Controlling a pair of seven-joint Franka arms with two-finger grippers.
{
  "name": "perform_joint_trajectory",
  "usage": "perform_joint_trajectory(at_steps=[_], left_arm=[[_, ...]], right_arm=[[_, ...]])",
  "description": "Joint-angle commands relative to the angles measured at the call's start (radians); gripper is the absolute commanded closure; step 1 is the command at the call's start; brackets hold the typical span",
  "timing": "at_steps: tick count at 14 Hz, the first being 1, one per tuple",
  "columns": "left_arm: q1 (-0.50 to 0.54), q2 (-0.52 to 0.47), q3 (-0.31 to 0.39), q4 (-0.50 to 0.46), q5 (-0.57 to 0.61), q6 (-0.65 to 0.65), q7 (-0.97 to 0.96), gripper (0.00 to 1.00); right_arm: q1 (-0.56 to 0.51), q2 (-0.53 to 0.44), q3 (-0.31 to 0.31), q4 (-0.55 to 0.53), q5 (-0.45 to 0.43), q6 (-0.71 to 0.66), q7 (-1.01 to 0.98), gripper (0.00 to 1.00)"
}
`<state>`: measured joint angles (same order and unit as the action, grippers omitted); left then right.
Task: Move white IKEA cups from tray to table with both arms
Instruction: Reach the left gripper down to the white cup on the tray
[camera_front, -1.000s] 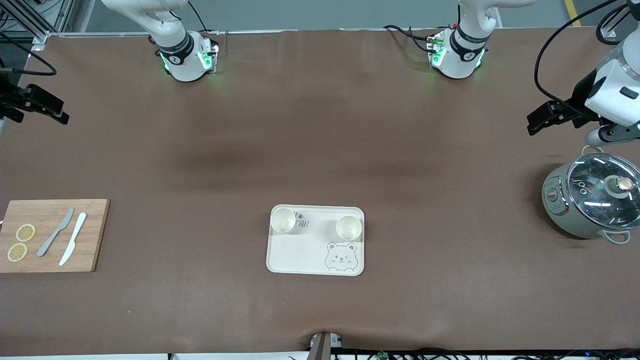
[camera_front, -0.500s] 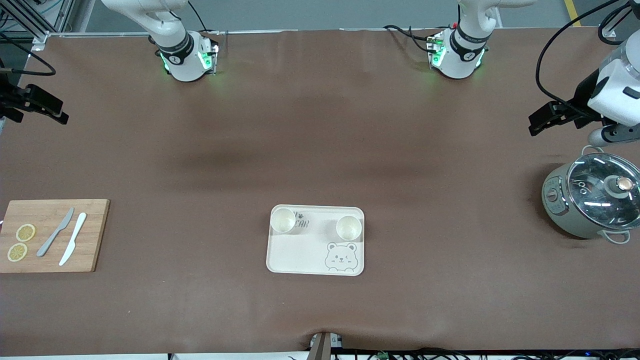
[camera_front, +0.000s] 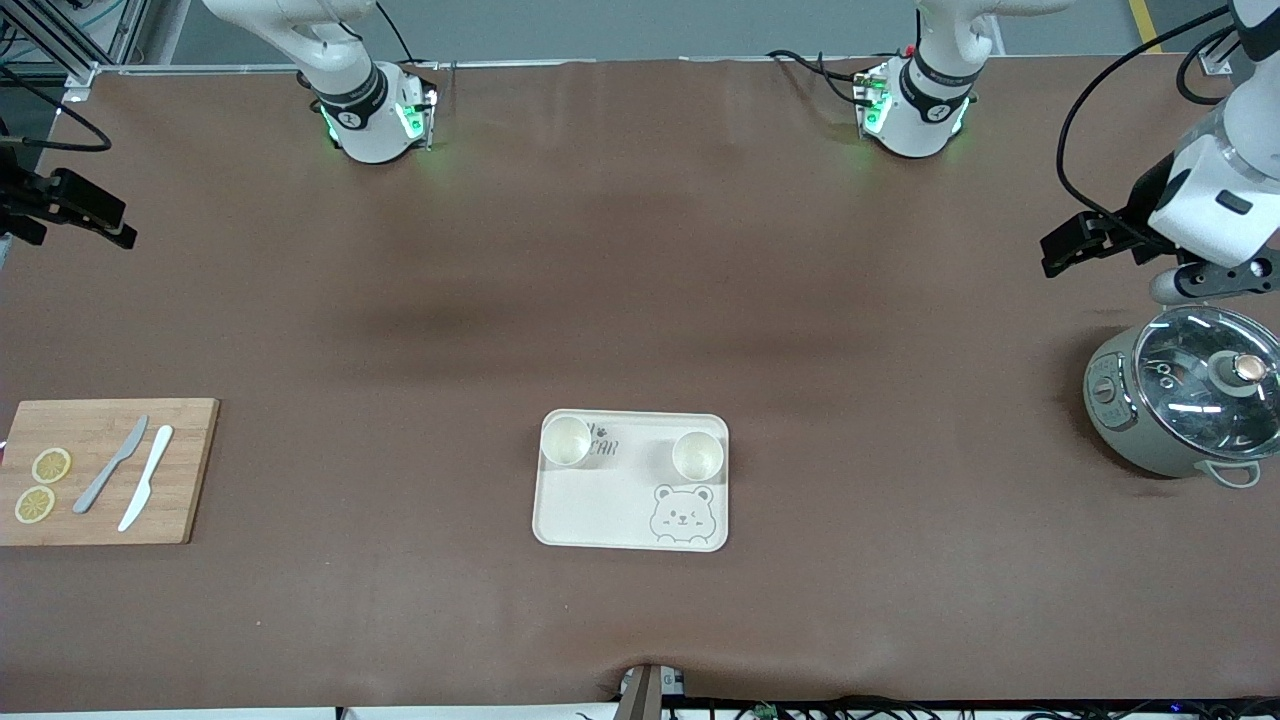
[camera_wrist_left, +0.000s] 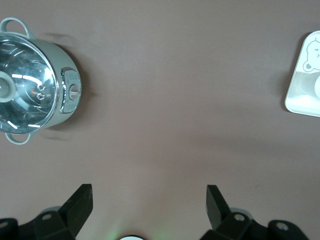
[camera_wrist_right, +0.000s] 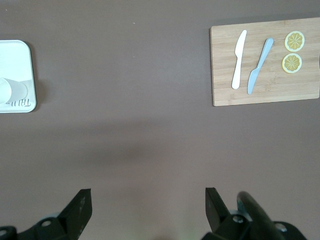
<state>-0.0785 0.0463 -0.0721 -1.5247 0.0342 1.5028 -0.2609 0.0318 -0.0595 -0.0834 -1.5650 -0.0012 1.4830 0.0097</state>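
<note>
Two white cups stand upright on the bear tray, along its edge at 12 o'clock. Left gripper hangs over bare table beside the pot, jaws spread, empty. Right gripper likewise spread, over bare table near the cutting board

We are looking down on the brown table covering past the right gripper, whose two black fingers are standing wide apart with nothing between them. A rectangular bamboo cutting board is lying on the table, carrying a white plastic knife, a grey plastic knife beside it and two round lemon slices. Well apart from it, a corner of the cream rectangular tray is showing, with one small cream-white tumbler sitting on it.
</note>
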Motion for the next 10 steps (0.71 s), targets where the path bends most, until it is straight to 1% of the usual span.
perform_joint_trajectory(at_steps=[1, 6, 10], left_arm=[[-0.013, 0.027, -0.008, 0.014, -0.003, 0.019, 0.000, 0.00], [-0.036, 0.089, -0.012, 0.017, -0.007, 0.132, -0.012, 0.00], [-0.096, 0.156, -0.012, 0.020, -0.002, 0.203, -0.116, 0.00]], right_arm=[[-0.026, 0.010, 0.013, 0.022, 0.021, -0.012, 0.001, 0.00], [-0.026, 0.010, 0.013, 0.022, 0.021, -0.012, 0.001, 0.00], [-0.026, 0.010, 0.014, 0.022, 0.021, -0.012, 0.001, 0.00]])
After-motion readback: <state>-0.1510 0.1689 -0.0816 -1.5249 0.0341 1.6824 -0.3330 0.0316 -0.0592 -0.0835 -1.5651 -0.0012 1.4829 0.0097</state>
